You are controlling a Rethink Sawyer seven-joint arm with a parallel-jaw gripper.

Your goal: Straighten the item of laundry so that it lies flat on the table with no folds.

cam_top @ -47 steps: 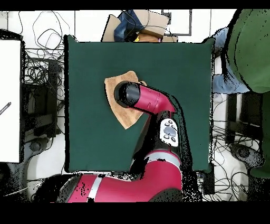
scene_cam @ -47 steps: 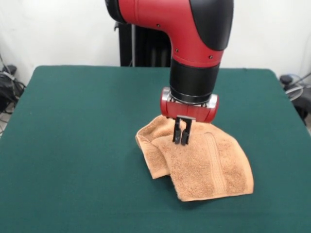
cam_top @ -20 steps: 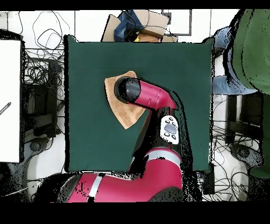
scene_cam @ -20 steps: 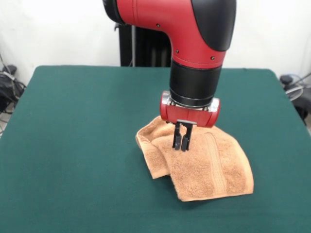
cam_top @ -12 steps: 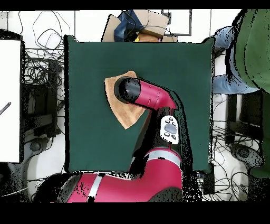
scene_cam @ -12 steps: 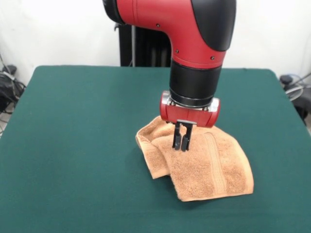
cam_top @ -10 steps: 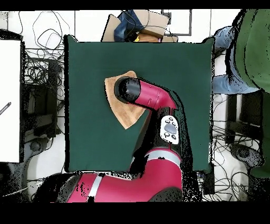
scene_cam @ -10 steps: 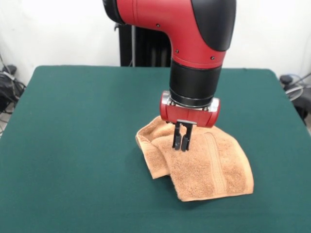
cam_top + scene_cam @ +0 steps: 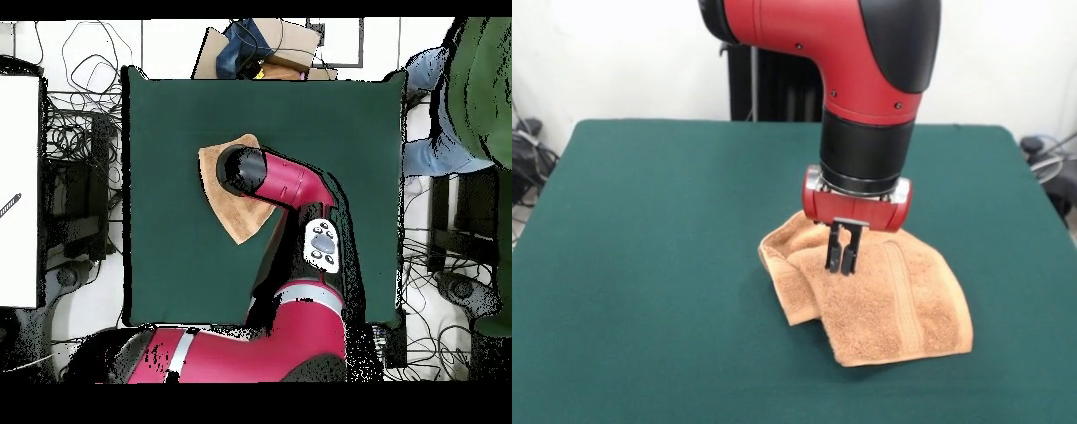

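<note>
The light orange-tan towel point(image 9: 892, 300) lies folded over itself on the dark green table point(image 9: 644, 265), right of centre, with a doubled flap at its left and one woven band showing. My gripper point(image 9: 841, 265) points straight down over the towel's upper left part. Its fingers are close together and the tips hover above the top layer; no cloth shows pinched between them. In the overhead view the red arm point(image 9: 285, 185) covers the gripper and much of the towel point(image 9: 238, 218), which sits near the middle of the table point(image 9: 180, 270).
A person in green point(image 9: 475, 80) stands off the table's right side in the overhead view. Boxes and bags point(image 9: 270, 45) lie beyond the far edge, and cables and a white board point(image 9: 18, 190) sit at the left. The black pedestal point(image 9: 772, 88) stands behind the table.
The gripper has shifted slightly over the towel since 2.4 s ago, then held still. The towel's shape is unchanged.
</note>
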